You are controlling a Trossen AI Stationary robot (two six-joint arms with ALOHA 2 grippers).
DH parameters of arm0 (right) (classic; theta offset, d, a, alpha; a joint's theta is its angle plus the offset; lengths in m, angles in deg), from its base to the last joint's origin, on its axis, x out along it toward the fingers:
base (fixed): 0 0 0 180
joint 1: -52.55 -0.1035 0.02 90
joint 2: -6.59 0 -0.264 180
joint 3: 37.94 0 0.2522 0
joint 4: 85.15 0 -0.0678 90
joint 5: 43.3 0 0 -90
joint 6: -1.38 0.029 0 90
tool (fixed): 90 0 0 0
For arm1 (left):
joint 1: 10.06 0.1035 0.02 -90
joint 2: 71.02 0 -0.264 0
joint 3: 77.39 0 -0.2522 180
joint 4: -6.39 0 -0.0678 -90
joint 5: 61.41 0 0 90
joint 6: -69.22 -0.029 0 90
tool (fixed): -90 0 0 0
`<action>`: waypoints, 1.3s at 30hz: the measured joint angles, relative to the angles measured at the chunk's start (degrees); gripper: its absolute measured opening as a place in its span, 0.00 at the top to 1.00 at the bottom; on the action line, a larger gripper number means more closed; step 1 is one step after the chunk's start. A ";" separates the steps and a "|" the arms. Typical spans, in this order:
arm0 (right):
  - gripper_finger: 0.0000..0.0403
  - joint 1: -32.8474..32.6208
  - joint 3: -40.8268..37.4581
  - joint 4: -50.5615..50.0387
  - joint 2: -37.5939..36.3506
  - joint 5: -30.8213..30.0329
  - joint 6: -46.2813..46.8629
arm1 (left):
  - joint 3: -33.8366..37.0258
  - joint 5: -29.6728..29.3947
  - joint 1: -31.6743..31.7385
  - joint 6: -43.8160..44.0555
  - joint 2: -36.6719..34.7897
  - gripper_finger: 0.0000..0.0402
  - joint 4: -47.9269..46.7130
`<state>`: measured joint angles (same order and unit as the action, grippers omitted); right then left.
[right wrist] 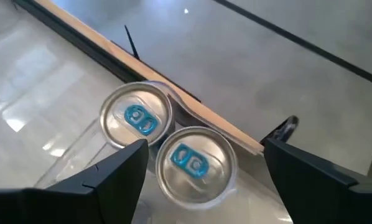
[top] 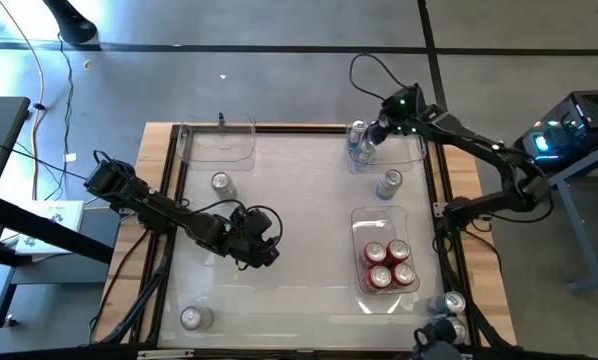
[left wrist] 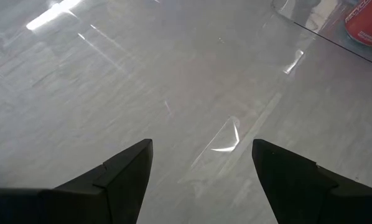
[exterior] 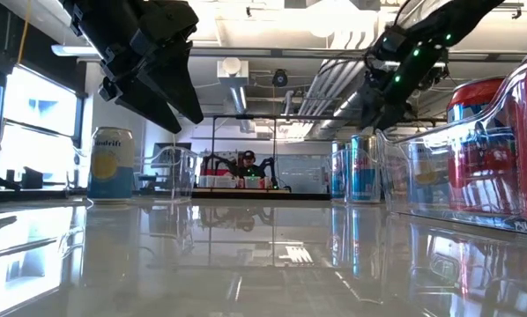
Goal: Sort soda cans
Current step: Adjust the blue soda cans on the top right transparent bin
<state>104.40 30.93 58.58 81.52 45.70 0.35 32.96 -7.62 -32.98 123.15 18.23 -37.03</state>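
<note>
Two soda cans with silver tops and blue tabs (right wrist: 136, 118) (right wrist: 192, 163) stand upright side by side in the clear bin at the far right (top: 409, 155). My right gripper (right wrist: 204, 149) hovers open just above them, one finger on either side of the nearer can, touching neither. Several red cans (top: 387, 265) stand in the clear bin at the near right (top: 364, 215). Loose cans stand on the table at the left (top: 222, 183), the right (top: 389, 183) and the near left (top: 195, 317). My left gripper (top: 262, 240) hangs open over bare table near the middle.
An empty clear bin (top: 219, 140) stands at the far left. Two more cans (top: 451, 303) (top: 439, 330) stand by the near right corner. The table has a dark raised frame (top: 174, 180) around it. Bare table lies between the bins.
</note>
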 joint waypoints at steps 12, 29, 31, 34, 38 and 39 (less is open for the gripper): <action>0.21 -7.09 -0.60 -8.78 -5.09 3.79 5.72 | 0.02 -0.35 0.00 -0.04 0.00 0.33 0.71; 0.21 -13.81 -4.61 -4.76 -2.54 -2.60 11.55 | 0.02 -1.45 -0.83 -0.07 0.00 0.33 1.09; 0.21 -14.23 -4.63 -4.62 -1.26 -3.07 11.36 | 0.01 -1.55 -0.83 -0.07 0.00 0.33 1.37; 0.21 -15.15 -4.63 -3.73 0.26 -3.07 11.21 | 0.01 -1.57 -0.86 -0.07 0.00 0.33 1.40; 0.22 -15.97 -4.63 -2.45 1.48 -3.33 11.10 | 0.02 -1.56 -0.87 -0.09 0.00 0.33 1.41; 0.23 -16.00 -4.63 -2.44 1.59 -3.34 11.10 | 0.02 -1.55 -0.87 -0.07 0.00 0.33 1.41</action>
<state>88.40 26.30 56.14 83.11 42.35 11.45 32.98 -9.17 -33.85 123.08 18.23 -35.62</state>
